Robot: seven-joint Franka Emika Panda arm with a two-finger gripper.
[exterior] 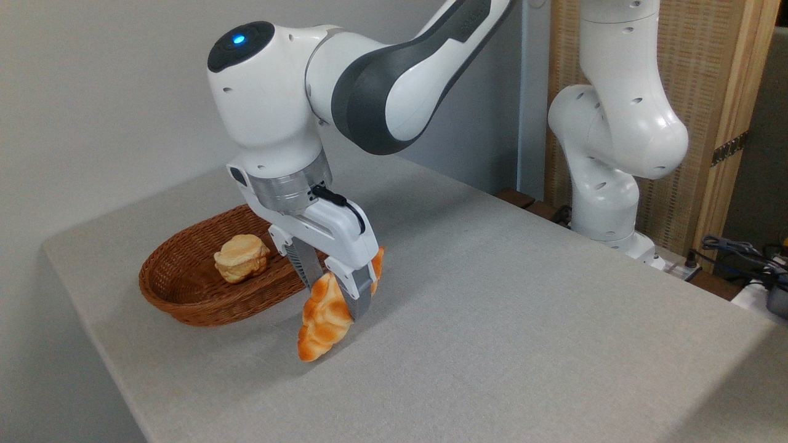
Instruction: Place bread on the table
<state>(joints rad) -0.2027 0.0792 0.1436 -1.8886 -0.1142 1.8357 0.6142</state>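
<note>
Gripper [334,294] is opening across the bread [324,320] mid-length — the loaf is tilted over the table [492,295], at about 4 o'clock from the basket [184,295]. It looks light, glossy, probably slippery; keep any hold central.

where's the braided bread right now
The braided bread is between the opening gripper fingers, lower centre-left of the camera view, just right of the wicker basket and over the grey table.
</note>
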